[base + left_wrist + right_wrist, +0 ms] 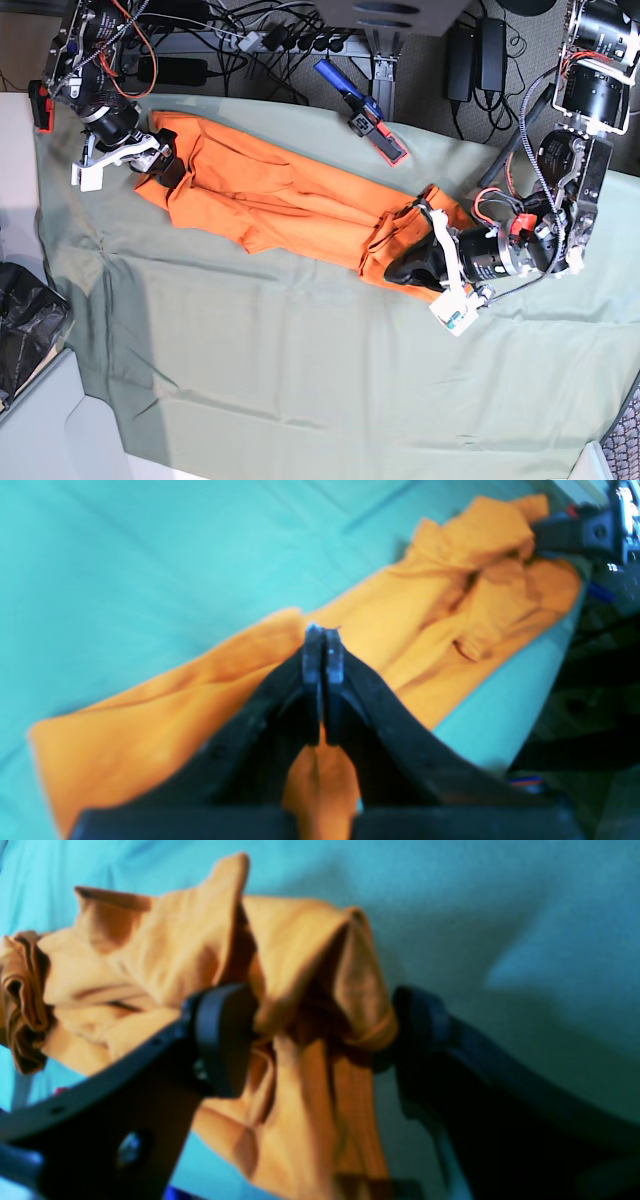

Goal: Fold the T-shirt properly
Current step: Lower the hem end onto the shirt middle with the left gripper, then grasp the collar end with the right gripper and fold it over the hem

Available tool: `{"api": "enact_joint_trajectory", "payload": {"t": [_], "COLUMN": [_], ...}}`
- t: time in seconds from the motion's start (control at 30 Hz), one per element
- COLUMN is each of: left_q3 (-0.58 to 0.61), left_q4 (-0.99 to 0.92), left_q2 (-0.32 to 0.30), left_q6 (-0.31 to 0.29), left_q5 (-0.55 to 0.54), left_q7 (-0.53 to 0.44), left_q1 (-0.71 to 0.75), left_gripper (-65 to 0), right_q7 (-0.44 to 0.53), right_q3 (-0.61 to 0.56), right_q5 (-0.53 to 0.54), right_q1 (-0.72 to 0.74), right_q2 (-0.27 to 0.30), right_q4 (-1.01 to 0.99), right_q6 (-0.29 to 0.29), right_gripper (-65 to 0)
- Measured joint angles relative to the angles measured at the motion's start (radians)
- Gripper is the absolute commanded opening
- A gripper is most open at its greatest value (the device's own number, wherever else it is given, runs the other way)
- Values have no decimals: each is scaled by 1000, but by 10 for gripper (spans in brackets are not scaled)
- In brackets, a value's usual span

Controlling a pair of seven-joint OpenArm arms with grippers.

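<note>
The orange T-shirt (280, 200) lies stretched out in a long rumpled band across the back of the cloth. My left gripper (400, 265) is at its right end. In the left wrist view the gripper (322, 640) has its pads pressed together, with orange fabric (425, 605) under and between the jaws. My right gripper (165, 168) is at the shirt's left end. In the right wrist view this gripper (320, 1035) has its fingers wide apart, with a bunched fold of the shirt (300, 950) between them.
A large grey-green cloth (300, 380) covers the table. A blue and red tool (365, 115) lies at the back edge behind the shirt. A black bag (25, 320) sits off the left edge. Cables and power strips (290, 40) lie behind the table.
</note>
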Motion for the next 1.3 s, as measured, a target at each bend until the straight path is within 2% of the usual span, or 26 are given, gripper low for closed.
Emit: {"api": "enact_joint_trajectory", "payload": {"t": [0.5, 0.53, 0.57, 0.67, 0.77, 0.97, 1.13, 1.2, 1.3], "left_q3": [-20, -20, -20, -20, -20, -26, -124, -145, -147], "left_q4": [0, 0, 0, 0, 0, 0, 0, 0, 1], "left_q2": [-28, -27, -28, -27, -28, -27, -29, -50, -87], "left_q6": [0, 0, 0, 0, 0, 0, 0, 0, 0], "left_q5": [-2, -2, -1, -2, -3, -4, -80, -125, -127], "left_q7": [0, 0, 0, 0, 0, 0, 35, 46, 53], "left_q1": [0, 0, 0, 0, 0, 0, 0, 0, 0], "left_gripper": [-650, -650, -650, -650, -650, -650, -650, -650, -650], "right_q7": [23, 27, 31, 32, 49, 85, 119, 111, 112], "right_q3": [-73, -77, -78, -82, -85, -85, -56, -25, 35], "right_q5": [6, 6, 6, 5, -24, -83, -174, -187, -201], "right_q1": [1, 1, 1, 0, -3, -3, -2, 0, -2], "right_q2": [-10, -9, -9, -10, -13, -13, -9, 12, 58], "right_q4": [5, 5, 5, 4, 3, 4, 4, 3, 0], "right_q6": [1, 1, 1, 1, 1, 2, 9, 9, 9], "right_gripper": [-221, -241, -294, -499, -650, -650, -650, -650, -650]}}
